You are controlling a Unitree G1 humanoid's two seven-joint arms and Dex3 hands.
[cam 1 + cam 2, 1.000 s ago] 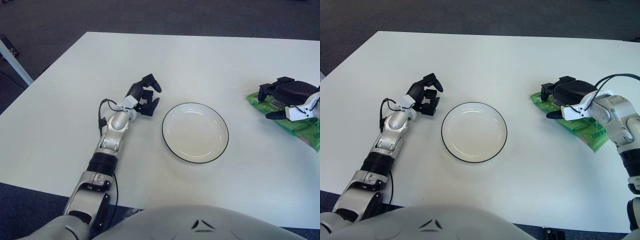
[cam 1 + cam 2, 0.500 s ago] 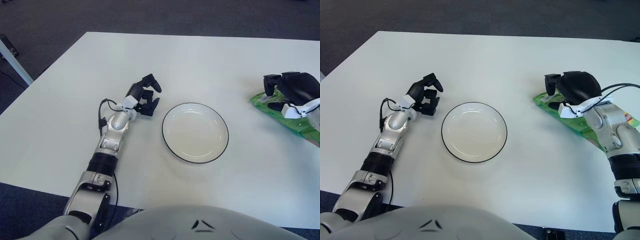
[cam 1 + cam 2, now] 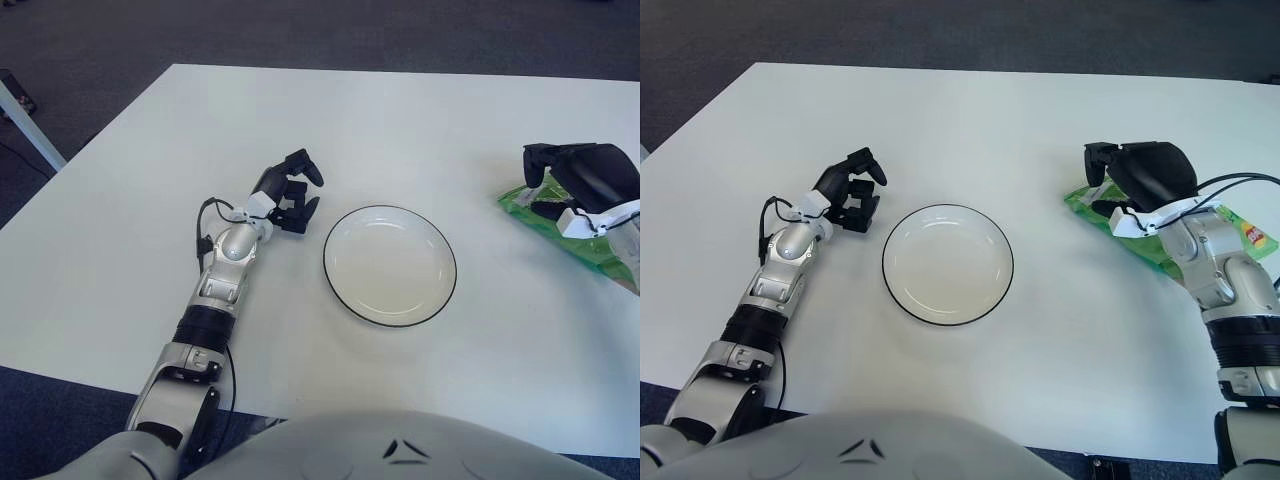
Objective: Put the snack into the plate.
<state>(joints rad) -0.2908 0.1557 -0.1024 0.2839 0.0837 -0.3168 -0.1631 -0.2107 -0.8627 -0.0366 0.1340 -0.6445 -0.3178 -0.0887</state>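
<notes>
A white plate with a thin dark rim sits at the middle of the white table. The snack, a flat green packet, lies on the table to the plate's right. My right hand arches over the packet's left end. Its thumb touches the packet's edge, and its other fingers hook down just beyond it, with a gap between them. The packet's left corner shows in that gap. My left hand shows just left of the plate, fingers curled, holding nothing.
The white table runs wide behind and around the plate. Its left edge slants away on my left, with dark carpet beyond. A grey table leg shows at the far left.
My right hand has risen from lying flat on the packet to an arched pose over its left end, and the wrist has swung back. The left arm and the plate have not moved.
</notes>
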